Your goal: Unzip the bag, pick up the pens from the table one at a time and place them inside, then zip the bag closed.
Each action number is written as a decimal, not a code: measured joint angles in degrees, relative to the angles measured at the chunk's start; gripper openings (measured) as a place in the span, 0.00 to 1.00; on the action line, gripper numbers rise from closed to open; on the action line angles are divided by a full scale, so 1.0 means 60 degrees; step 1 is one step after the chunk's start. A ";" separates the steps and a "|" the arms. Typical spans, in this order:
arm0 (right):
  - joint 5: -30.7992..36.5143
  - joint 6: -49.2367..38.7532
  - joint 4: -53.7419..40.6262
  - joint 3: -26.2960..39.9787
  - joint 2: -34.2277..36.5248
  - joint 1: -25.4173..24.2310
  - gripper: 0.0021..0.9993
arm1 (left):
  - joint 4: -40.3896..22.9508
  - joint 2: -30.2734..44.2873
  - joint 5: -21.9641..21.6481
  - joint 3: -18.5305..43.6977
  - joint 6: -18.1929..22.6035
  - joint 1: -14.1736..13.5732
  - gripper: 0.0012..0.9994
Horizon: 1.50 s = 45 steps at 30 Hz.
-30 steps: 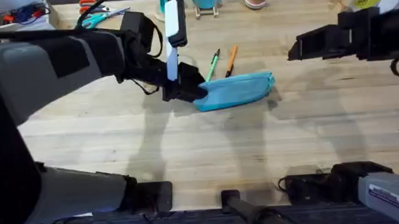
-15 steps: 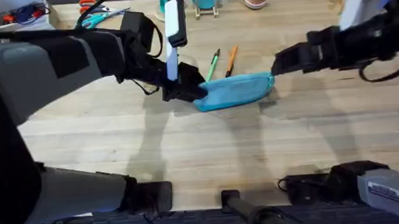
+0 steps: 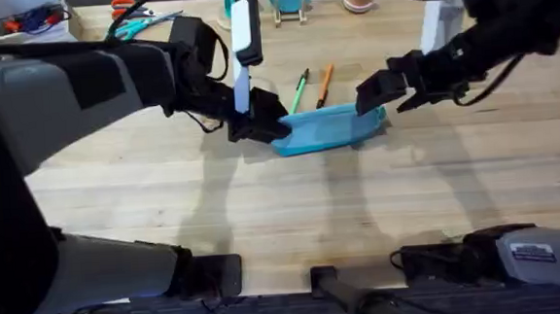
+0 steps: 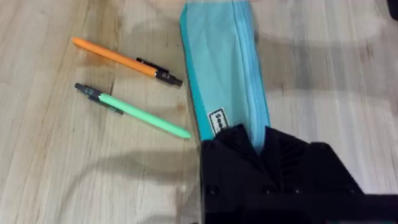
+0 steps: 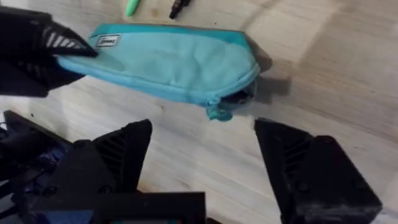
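Bag (image 3: 325, 128) is lying toward the far edge of the tabletop (image 3: 293, 215), roughly midway between its side edges, its long axis running across from one arm to the other, zipper apparently not yet opened. The left end effector (image 3: 258, 122) is pinching the bag's left end. The right end effector (image 5: 202, 149), fingers spread wide, is hovering just off the opposite end, where the small teal zipper pull (image 5: 217, 112) is sticking out between and just ahead of its fingertips. That pull is nearer the right arm, so grabbing it looks like the coming move. Beyond the bag, toward the far edge, the green pen (image 4: 132, 110) and orange pen (image 4: 126, 60) are lying side by side.
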 joint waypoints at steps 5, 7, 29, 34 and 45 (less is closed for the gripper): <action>0.0002 -0.0001 0.0196 0.0000 0.0542 0.0007 1.00 | 0.0000 0.0002 0.0000 0.0000 0.0000 0.0001 0.04; 0.0002 0.0000 0.0226 0.0000 0.0680 0.0007 1.00 | 0.0000 0.0002 -0.0003 0.0000 0.0000 0.0001 0.04; 0.0022 -0.0001 0.0615 0.0000 0.1043 0.0007 0.55 | 0.0004 0.0001 0.0000 0.0000 0.0000 0.0001 0.04; 0.0039 -0.0004 0.0616 0.0000 0.1045 0.0007 0.34 | 0.0004 0.0000 0.0000 0.0000 0.0000 -0.0002 0.04; -0.0034 -0.0004 0.0013 0.0000 0.1044 0.0046 0.15 | 0.0044 0.0002 0.0000 0.0000 0.0004 -0.0002 0.04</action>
